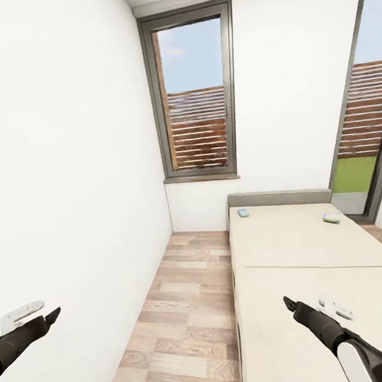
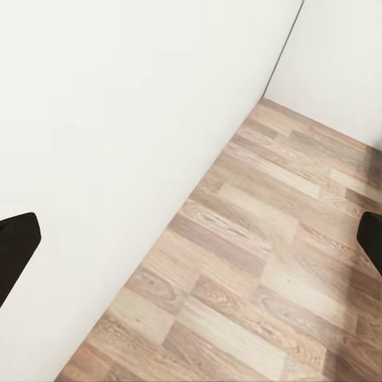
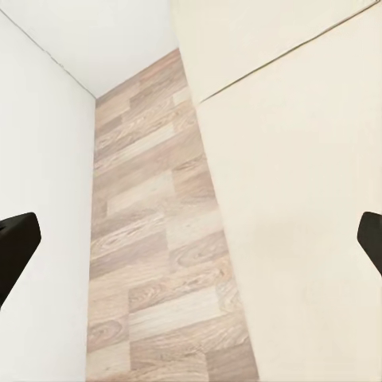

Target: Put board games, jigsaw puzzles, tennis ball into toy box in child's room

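Note:
The bed [image 1: 298,273], with its beige mattress and grey headboard, fills the right of the head view. Two board games lie near its headboard: a small blue one [image 1: 243,212] at the left corner and a green-white one [image 1: 332,216] toward the right. My right gripper [image 1: 288,303] hovers open over the bed's near part, far short of both games. My left gripper [image 1: 52,316] is open beside the white wall, above the floor. In both wrist views the fingertips [image 2: 16,243] [image 3: 16,239] stand wide apart with nothing between them. The table, toy box, jigsaw puzzles and tennis ball are out of view.
A strip of wood floor [image 1: 183,312] runs between the white left wall [image 1: 66,201] and the bed. A tall window [image 1: 195,94] is in the far wall, and a glass door [image 1: 367,131] stands at the right behind the bed.

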You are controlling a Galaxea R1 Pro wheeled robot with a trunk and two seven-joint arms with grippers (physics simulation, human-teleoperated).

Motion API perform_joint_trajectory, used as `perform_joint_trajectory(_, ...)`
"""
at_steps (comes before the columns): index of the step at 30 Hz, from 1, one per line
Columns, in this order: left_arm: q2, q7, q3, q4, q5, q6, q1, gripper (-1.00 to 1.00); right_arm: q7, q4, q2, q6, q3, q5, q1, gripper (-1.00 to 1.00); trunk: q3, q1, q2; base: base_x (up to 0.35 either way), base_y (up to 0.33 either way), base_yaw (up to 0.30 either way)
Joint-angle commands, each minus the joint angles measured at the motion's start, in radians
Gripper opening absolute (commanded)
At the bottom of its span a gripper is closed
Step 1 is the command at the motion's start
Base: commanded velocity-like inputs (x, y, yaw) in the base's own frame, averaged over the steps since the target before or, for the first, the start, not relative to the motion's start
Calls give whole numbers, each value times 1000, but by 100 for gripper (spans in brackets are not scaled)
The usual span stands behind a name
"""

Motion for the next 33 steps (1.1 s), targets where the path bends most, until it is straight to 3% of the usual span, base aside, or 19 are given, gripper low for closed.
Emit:
perform_joint_trajectory(1, 0, -4, 2, 0, 3, 6, -1, 100, -8, -1, 1, 4, -1, -11, 0, 100, 0, 1, -1, 61, 0, 0)
perform_joint_trajectory(21, -1, -4, -1, -2, 3, 6, -1, 100, -8, -1, 2, 4, -1, -12, 0, 100, 0, 1, -1, 52, 40, -4)
perform_joint_trajectory(33, -1, -4, -2, -4, 3, 6, -1, 100, -8, -1, 1, 4, -1, -12, -1, 100, 3, 1, -1, 7, 7, -221)
